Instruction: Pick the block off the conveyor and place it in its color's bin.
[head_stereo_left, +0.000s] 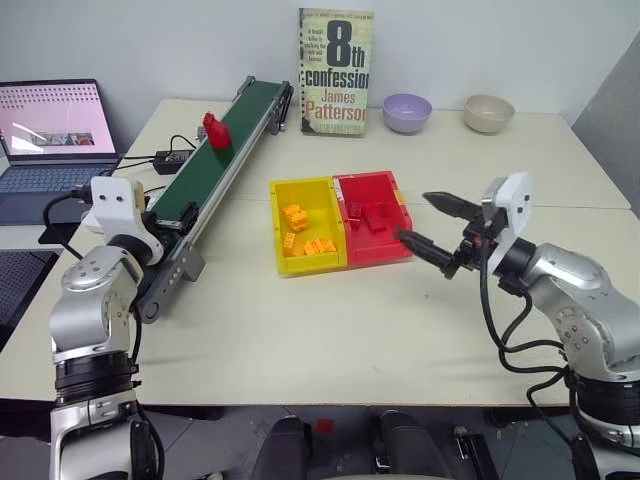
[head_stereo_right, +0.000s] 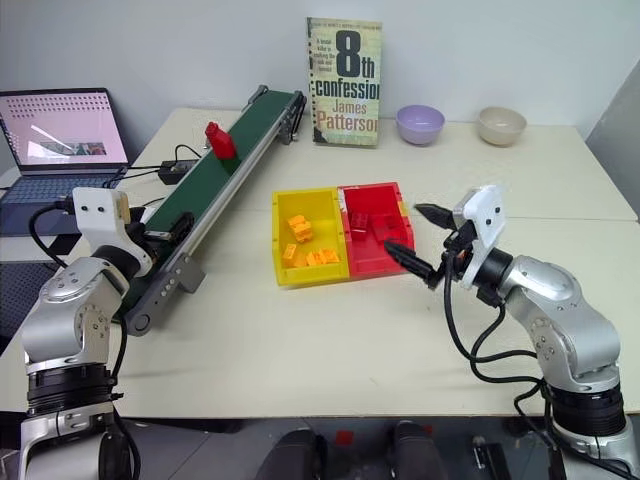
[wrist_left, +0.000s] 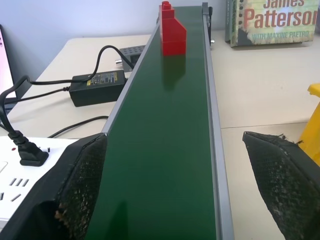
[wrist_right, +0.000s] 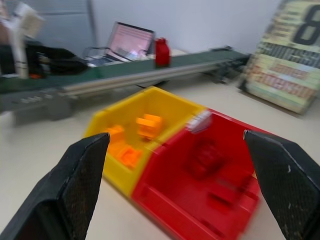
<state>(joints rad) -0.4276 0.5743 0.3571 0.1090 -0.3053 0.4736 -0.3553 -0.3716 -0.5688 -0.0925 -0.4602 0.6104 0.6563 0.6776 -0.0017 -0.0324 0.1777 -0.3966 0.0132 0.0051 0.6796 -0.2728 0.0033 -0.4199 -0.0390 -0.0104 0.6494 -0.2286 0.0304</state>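
- Waiting at the near end of the conveyor (head_stereo_left: 215, 165), left gripper (wrist_left: 175, 195) straddles the belt, fingers wide apart, nothing held (likely set to catch what rides down).
- Block (head_stereo_left: 214, 130) stands upright on the belt toward the far end, well apart from those fingers.
- Right gripper (head_stereo_left: 432, 228) hangs just right of the red bin (head_stereo_left: 372, 230), spread and empty.
- Yellow bin (head_stereo_left: 305, 226) joins it on the left.
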